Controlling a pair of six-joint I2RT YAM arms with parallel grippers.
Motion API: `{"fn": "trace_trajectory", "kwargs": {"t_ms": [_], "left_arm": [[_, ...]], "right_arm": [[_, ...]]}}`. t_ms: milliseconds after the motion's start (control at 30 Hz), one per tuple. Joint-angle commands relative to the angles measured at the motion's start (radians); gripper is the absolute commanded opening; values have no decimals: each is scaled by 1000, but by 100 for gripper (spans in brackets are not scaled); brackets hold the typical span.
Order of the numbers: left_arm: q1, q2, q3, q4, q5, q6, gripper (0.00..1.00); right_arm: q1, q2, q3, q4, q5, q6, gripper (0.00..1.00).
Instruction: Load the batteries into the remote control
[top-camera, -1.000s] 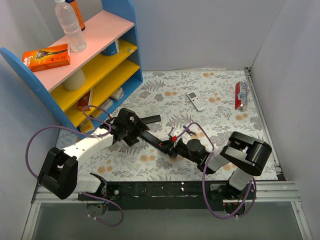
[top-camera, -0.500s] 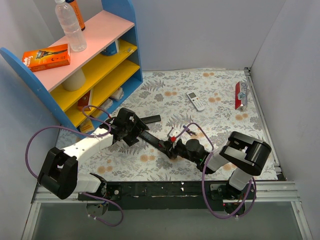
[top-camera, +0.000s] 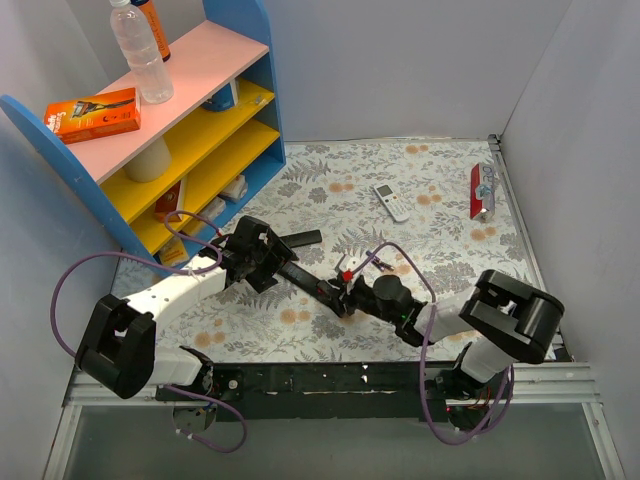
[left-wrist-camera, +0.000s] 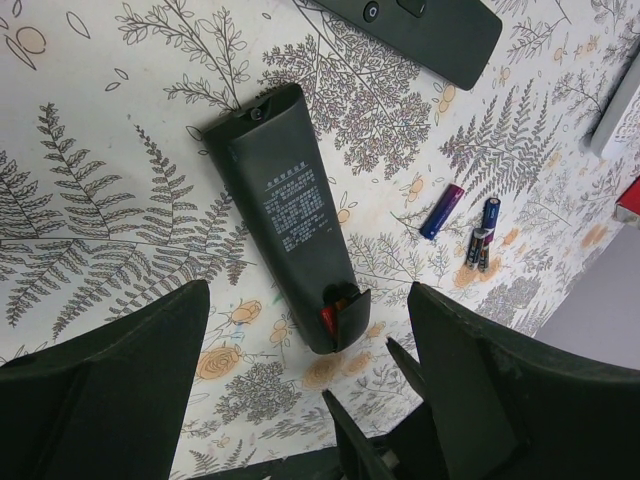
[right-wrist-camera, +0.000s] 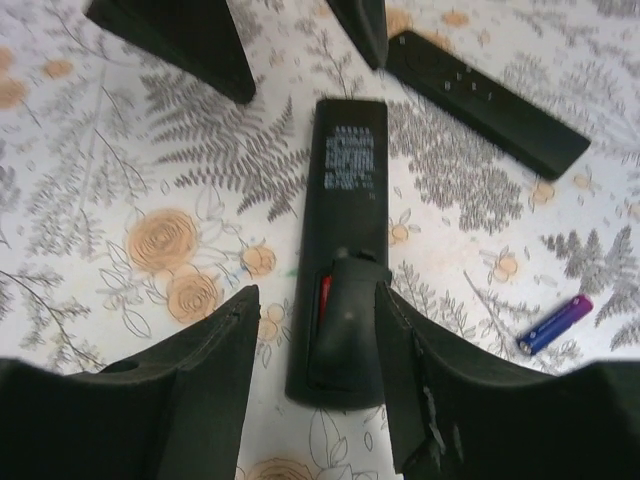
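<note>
On the floral tabletop (top-camera: 430, 190), the remote control (left-wrist-camera: 295, 225) is laid back-up so that its battery bay is exposed. 1 red battery (left-wrist-camera: 328, 316) is seen inside, under a cover (right-wrist-camera: 345, 335) judged to be ajar. The right gripper (right-wrist-camera: 318, 295) is held spread astride that end, pinching nothing, and the left gripper (left-wrist-camera: 305, 300) is held wide over the remote, empty. Loose batteries (left-wrist-camera: 441, 211) are left near, to 1 side and apart from it. A second black remote (right-wrist-camera: 485, 95) crowds the far end, while the tabletop edges lie well away.
</note>
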Motion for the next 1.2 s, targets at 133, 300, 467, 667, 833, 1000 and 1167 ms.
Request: {"fn": "trace_trajectory", "kwargs": {"t_ms": [133,300,467,667,833,1000,1167], "left_arm": [[7,-56,-1,-12,-11,30,81],[10,-70,-18,-8,-11,38,81],[8,-76,-32,-5,-14,49,81],[11,-74,-43,9,-14,57,81],[14,-73,-46,12,-9,67,81],[16,-70,-50,20,-4,70,81],[17,-63,-50,26,2,73,81]], "right_arm": [[-5,-182,192,-400,-32,45,57],[-45,-176,321,-649,-69,105,51],[-85,-131,419,-859,-128,131,44],[-91,-74,488,-930,-165,109,43],[-94,-28,531,-967,-167,102,43],[-95,9,557,-984,-176,97,43],[-95,7,567,-1000,-159,88,42]]}}
